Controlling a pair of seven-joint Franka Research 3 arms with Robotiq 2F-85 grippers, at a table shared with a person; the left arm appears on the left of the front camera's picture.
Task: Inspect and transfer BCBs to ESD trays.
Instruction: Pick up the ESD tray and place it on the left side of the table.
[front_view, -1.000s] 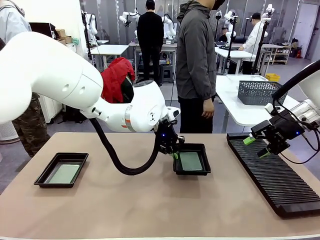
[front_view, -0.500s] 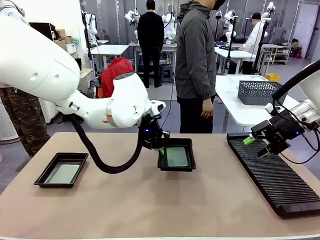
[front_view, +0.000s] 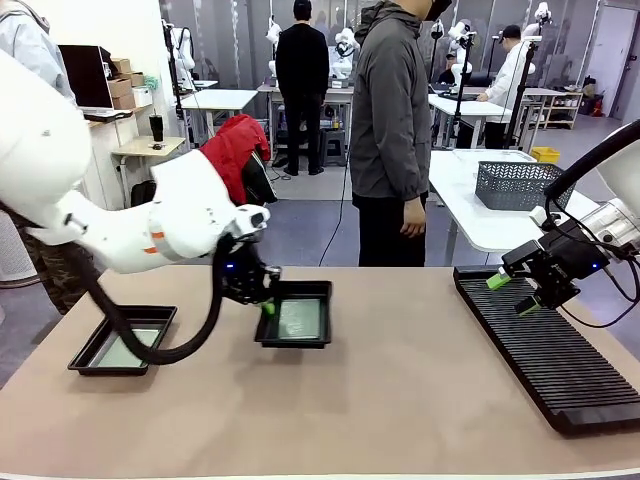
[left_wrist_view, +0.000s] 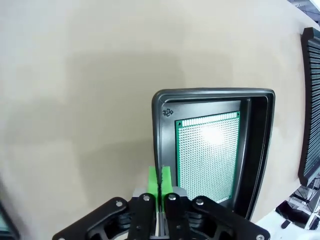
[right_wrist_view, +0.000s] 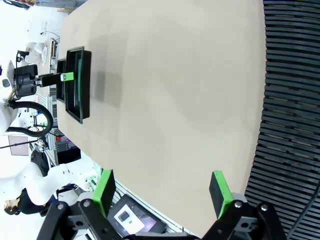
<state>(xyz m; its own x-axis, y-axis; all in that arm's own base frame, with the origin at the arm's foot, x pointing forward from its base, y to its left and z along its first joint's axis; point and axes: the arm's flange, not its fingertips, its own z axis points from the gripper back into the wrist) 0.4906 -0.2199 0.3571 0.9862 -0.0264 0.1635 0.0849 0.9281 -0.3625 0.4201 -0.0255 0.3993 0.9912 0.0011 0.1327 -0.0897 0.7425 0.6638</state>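
left pincer clamped on tray rim, far tray half hidden by cable

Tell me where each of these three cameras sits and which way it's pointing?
Front view: fixed at the robot's side, facing across the table toward a person; both white arms show.
Left wrist view: on the left arm, looking down its shut pincer gripping a black tray's rim, green board inside.
Right wrist view: on the right arm, past its open pincer over the ribbed rack.
All three share that tray.
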